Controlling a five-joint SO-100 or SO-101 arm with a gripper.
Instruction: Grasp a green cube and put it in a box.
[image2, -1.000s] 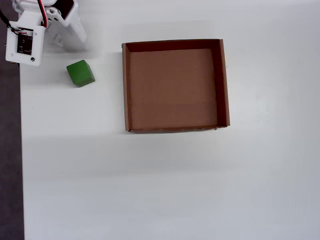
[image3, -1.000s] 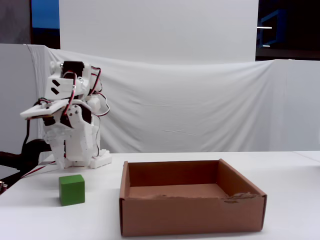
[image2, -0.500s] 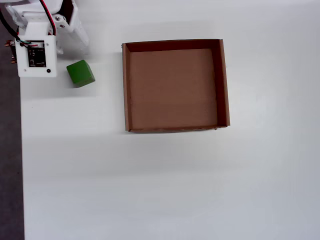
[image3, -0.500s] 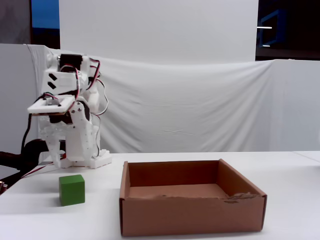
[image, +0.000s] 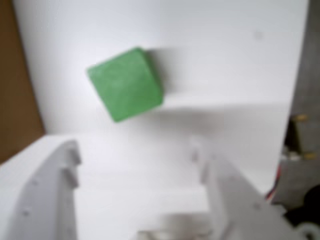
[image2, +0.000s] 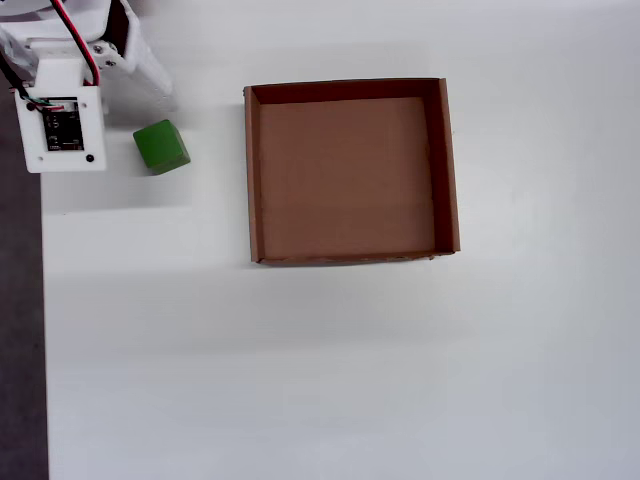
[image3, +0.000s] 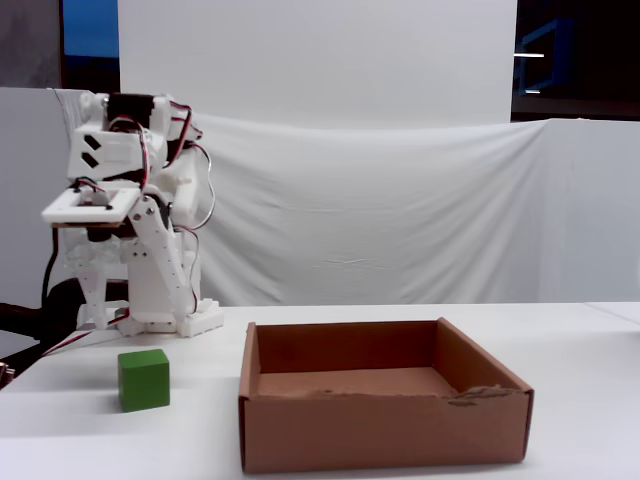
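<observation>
The green cube (image: 125, 82) rests on the white table, to the left of the box in the overhead view (image2: 161, 146) and in the fixed view (image3: 144, 379). The box (image2: 253, 170) is brown cardboard with low walls and holds nothing (image3: 380, 440); one wall shows at the wrist view's left edge (image: 15, 75). My gripper (image: 135, 150) is open, its two white fingers spread wide with only bare table between them. The cube lies beyond the fingertips, apart from both. In the overhead view the wrist board (image2: 60, 130) hovers just left of the cube and leaves one finger in sight.
The arm's base (image3: 160, 315) stands at the table's back left corner. A dark strip (image2: 20, 330) runs along the table's left edge in the overhead view. A white cloth backdrop (image3: 400, 200) hangs behind the table.
The wrist has swung out from the base, levelled off and come to hang beside the cube. Cube and box have not moved.
</observation>
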